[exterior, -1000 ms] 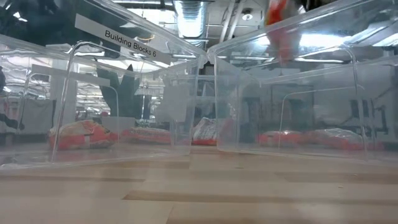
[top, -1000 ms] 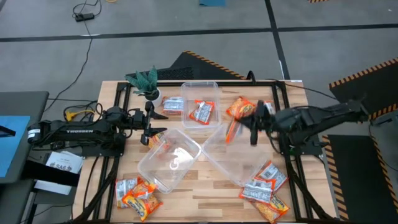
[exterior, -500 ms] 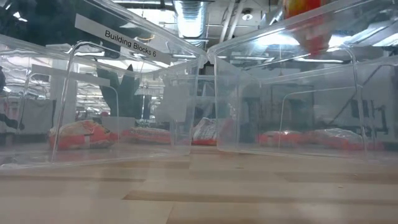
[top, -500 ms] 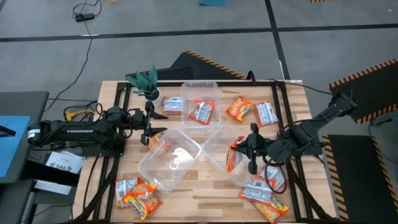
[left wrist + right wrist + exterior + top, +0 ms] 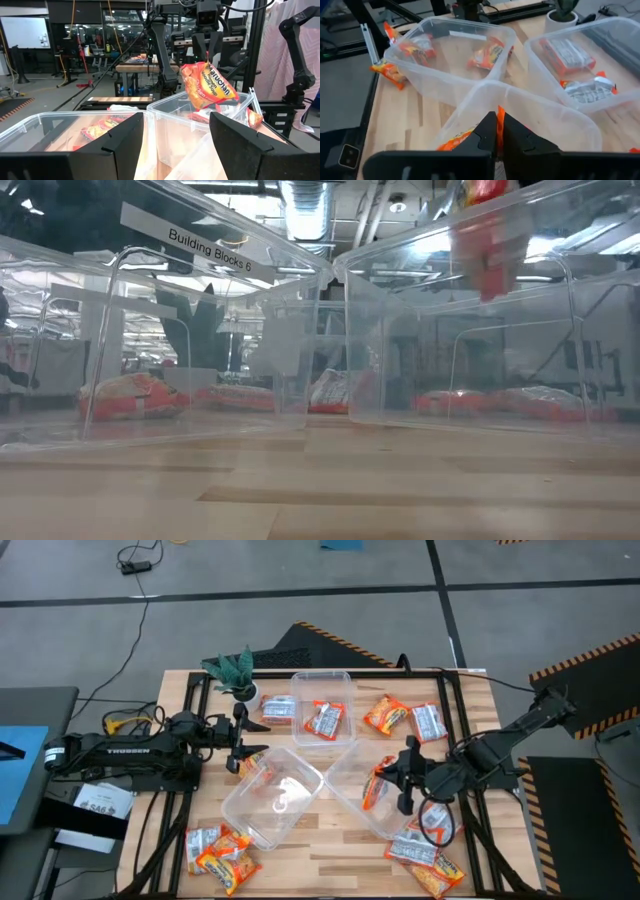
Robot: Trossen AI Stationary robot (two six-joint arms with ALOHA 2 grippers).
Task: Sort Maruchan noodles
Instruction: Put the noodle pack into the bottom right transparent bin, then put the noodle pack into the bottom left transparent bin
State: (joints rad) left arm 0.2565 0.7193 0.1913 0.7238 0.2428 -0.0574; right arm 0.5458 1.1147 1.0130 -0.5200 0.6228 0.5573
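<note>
From above, we saw the right gripper [image 5: 403, 776] pinching an orange noodle packet [image 5: 378, 786] over the clear right tub [image 5: 350, 790], beside the left tub [image 5: 270, 795]. The left gripper [image 5: 238, 748] waited, fingers parted. The left wrist view alone showed the packet's [image 5: 206, 87] Maruchan print.

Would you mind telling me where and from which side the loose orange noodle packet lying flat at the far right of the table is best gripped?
Grip the orange packet by one of its crimped short edges, coming straight down from above. It lies flat on the bare wood, touching the silvery packet beside it, so a thin raised edge is probably the only part two fingers can close on. The right gripper, nearest, is busy holding another packet over a tub.
</note>
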